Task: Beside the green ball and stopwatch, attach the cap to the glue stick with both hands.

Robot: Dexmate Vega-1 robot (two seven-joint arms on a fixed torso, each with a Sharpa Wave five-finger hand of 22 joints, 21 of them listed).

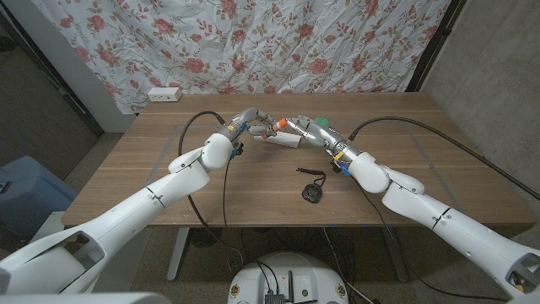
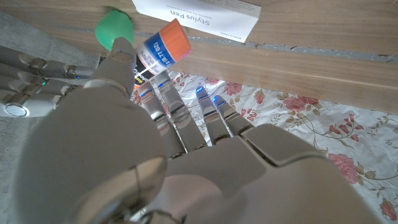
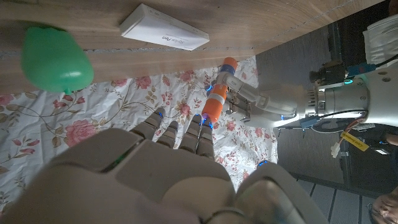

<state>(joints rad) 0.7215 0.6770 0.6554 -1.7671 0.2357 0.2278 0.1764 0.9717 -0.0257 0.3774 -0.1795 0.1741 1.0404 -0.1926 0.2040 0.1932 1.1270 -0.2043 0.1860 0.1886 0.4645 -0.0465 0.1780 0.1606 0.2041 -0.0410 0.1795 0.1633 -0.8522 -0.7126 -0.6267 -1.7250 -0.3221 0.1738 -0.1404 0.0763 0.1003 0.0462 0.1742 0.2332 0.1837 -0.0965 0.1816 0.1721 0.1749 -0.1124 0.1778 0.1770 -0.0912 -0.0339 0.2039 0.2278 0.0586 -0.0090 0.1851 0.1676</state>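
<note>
Both hands meet above the far middle of the table. My left hand (image 1: 251, 124) (image 2: 155, 155) pinches the glue stick (image 2: 163, 48), a blue-and-white tube with an orange end. My right hand (image 1: 308, 133) (image 3: 155, 180) is open and holds nothing; the long orange cap (image 3: 216, 104) is near its fingertips, in line with the stick and touching it. I cannot tell how far the cap sits on. The green ball (image 2: 113, 26) (image 3: 53, 56) lies on the table just beyond the hands. The black stopwatch (image 1: 314, 192) with its cord lies nearer me, to the right of centre.
A white "Stylus pen" box (image 1: 284, 142) (image 2: 199, 15) (image 3: 163, 28) lies on the table under the hands. Black cables (image 1: 196, 122) loop over the table from both arms. A flowered curtain hangs behind, and a power strip (image 1: 164, 95) sits at the far left.
</note>
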